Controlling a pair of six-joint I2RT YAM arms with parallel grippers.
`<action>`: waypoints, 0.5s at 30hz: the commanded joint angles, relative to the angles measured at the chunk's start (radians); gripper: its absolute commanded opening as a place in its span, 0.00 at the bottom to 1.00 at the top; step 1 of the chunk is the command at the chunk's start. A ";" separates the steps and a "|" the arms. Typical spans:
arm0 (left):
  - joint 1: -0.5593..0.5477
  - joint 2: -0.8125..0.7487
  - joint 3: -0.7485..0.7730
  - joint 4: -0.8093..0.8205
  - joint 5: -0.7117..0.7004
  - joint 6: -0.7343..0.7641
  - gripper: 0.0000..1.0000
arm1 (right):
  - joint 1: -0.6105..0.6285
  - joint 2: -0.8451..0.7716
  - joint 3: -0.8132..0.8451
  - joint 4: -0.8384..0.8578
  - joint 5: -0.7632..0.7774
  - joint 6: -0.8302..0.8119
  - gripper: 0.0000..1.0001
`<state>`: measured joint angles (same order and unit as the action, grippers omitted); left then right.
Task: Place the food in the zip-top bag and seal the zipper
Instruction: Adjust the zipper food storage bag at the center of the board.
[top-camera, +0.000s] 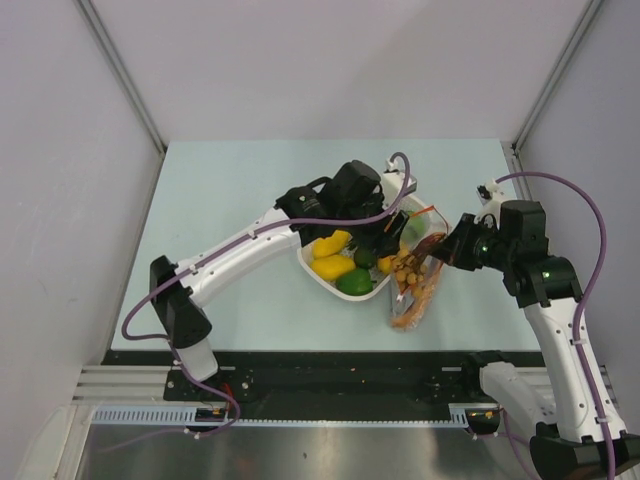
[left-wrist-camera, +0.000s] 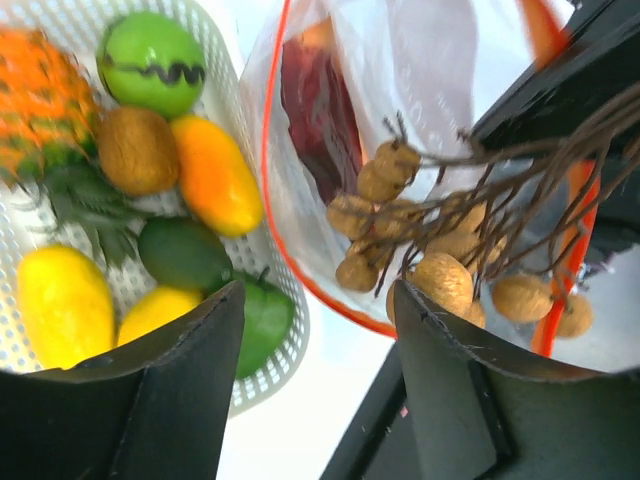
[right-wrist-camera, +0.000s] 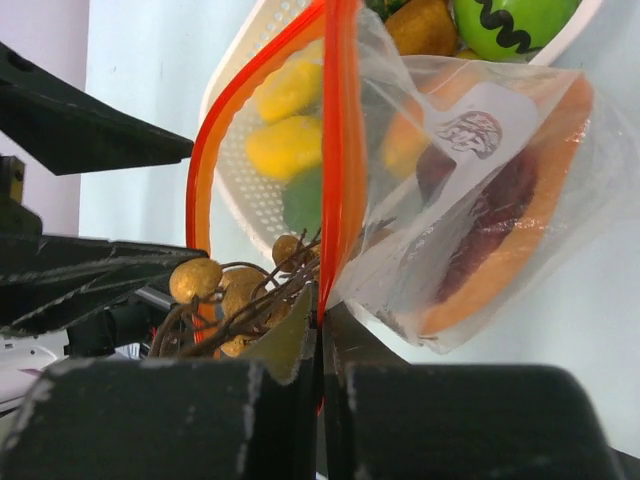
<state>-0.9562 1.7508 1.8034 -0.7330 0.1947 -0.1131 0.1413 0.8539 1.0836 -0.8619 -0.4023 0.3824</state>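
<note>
Zip-top bag (right-wrist-camera: 400, 80): it hangs from the right pincer, touching the right side of the white basket (left-wrist-camera: 265, 375). Its mouth is open in a loop.
Zipper (right-wrist-camera: 340, 120): the thin red-orange strip runs around the open mouth. One part of it goes straight into the right pincer.
Right pincer (right-wrist-camera: 320, 330): its fingers are pressed together on the zipper at the edge of the bag.
Orange slice (right-wrist-camera: 500, 230): it is inside the bag, with its dark red middle showing through the plastic.
Brown berry cluster (left-wrist-camera: 400, 225): it sits at the bag's mouth, just beside the right pincer.
Left pincer (left-wrist-camera: 318, 295): its fingers are wide apart and hold nothing. It hangs over the bag's mouth and the basket's edge.
Basket: it holds yellow and green fruits and a spiky orange one (left-wrist-camera: 40, 90).
</note>
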 joint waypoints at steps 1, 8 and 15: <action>0.031 -0.044 -0.047 0.015 0.064 -0.048 0.63 | 0.004 -0.030 0.045 0.038 -0.041 -0.007 0.00; 0.045 -0.019 -0.018 -0.015 0.112 -0.033 0.08 | 0.003 -0.032 0.045 0.037 -0.044 -0.016 0.00; 0.051 -0.160 -0.068 0.043 0.185 -0.011 0.00 | 0.001 -0.078 0.045 0.037 -0.127 -0.013 0.00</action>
<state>-0.9112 1.7248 1.7508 -0.7448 0.3000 -0.1383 0.1413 0.8177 1.0836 -0.8619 -0.4606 0.3798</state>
